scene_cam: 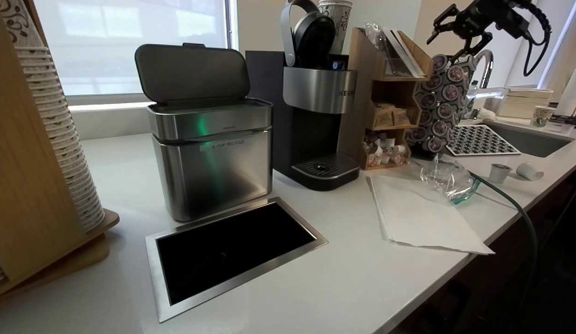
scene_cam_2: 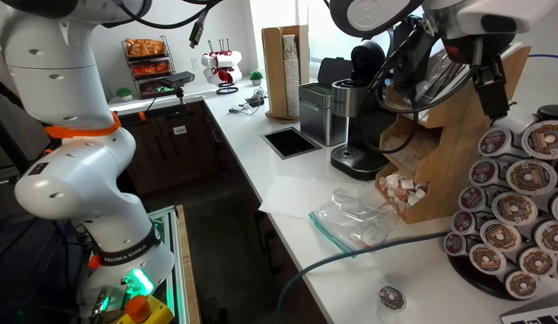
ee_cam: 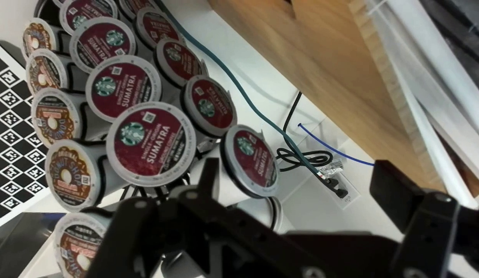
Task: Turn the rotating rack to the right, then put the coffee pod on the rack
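Rack (scene_cam_2: pixel 479 282) stands with long axis apparently vertical, coffee pod (scene_cam_2: pixel 392 298) lids facing outward.

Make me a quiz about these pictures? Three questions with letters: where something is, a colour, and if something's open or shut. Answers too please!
1. Compared with the wooden shelf, the pod rack stands: A) on top; B) beside; C) inside.
2. The band round the arm is: A) orange; B) purple; C) blue.
3. The jaws are: A) shut; B) shut on a cup; C) open.

1 B: they show side by side in both exterior views.
2 A: the orange shows plainly in an exterior view.
3 C: a wide gap parts them in the wrist view.
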Controlling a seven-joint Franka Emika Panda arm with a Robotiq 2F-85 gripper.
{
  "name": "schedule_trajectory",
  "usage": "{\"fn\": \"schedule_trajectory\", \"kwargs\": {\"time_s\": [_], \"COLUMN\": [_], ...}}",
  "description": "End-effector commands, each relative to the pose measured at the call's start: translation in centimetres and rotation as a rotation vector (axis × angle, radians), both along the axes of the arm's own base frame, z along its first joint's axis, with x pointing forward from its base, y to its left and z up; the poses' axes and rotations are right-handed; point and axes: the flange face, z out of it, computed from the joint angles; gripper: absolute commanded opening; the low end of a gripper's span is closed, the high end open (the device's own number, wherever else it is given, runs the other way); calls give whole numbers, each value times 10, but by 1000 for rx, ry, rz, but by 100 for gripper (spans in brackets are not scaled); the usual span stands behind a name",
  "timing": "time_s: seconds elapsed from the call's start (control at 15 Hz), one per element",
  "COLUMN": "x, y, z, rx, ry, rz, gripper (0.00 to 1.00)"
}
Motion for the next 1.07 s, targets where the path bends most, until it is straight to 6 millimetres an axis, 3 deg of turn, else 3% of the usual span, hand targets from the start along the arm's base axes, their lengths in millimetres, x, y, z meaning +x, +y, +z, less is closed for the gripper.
{"fn": "schedule_trajectory", "kwargs": {"time_s": [0.0,1.0], "x": [8,28], "y": [1,11], "z": [0,-17], "rx": [19,69], "ry": [-35,-147], "rz": [-53,-269], "gripper": [100,100]}}
